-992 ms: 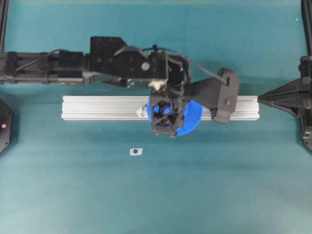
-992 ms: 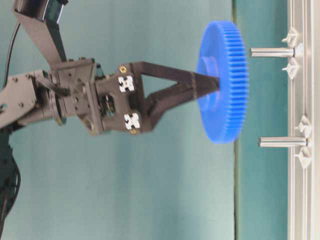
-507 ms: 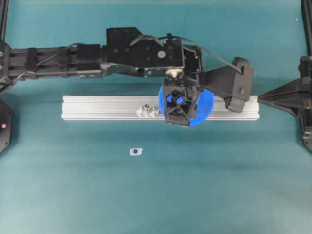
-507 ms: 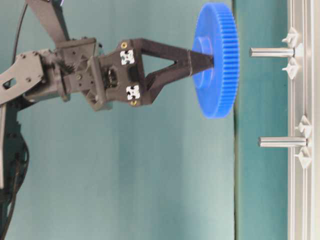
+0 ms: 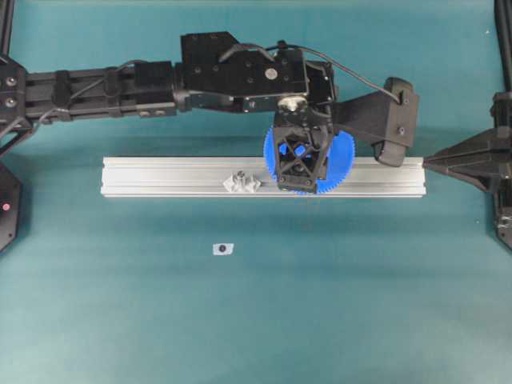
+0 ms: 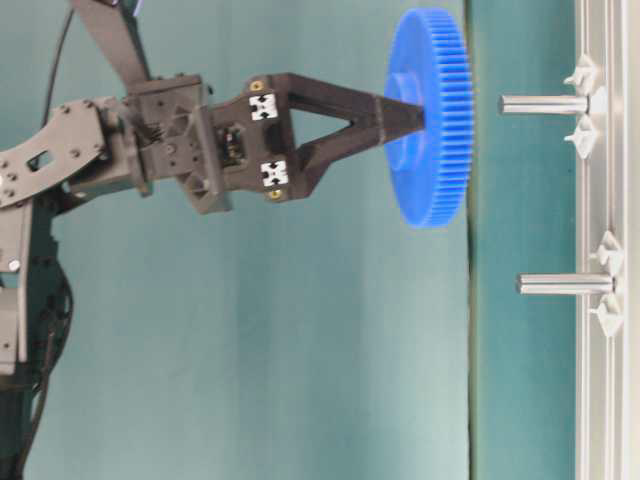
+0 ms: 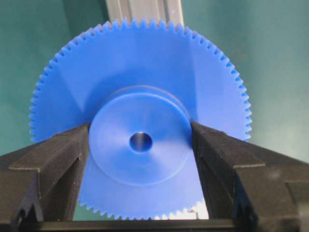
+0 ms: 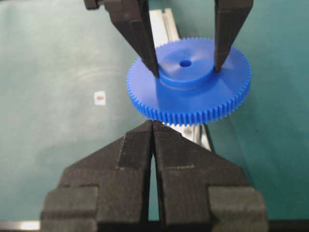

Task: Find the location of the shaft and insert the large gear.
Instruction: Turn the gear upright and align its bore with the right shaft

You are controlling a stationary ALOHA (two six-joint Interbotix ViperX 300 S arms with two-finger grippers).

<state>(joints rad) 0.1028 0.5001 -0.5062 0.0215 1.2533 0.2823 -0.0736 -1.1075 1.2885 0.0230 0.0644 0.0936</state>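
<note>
Aluminium rail on surface, below left end effector.
Left end effector clamped on raised hub of large gear, held above rail.
Gear: rigid, light, smooth plastic; hub grip sound.
Right end effector closed, empty.
Shaft beyond gear face, apart.

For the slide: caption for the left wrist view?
Left gripper clamps the large gear by its hub above the aluminium rail.

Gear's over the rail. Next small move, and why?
Probably ease the flat bright-blue plastic gear straight toward the upper silvery pin: fingers of the left gripper clamp its hub, the table-level view shows hub and pin roughly in line, with a gap between.
</note>
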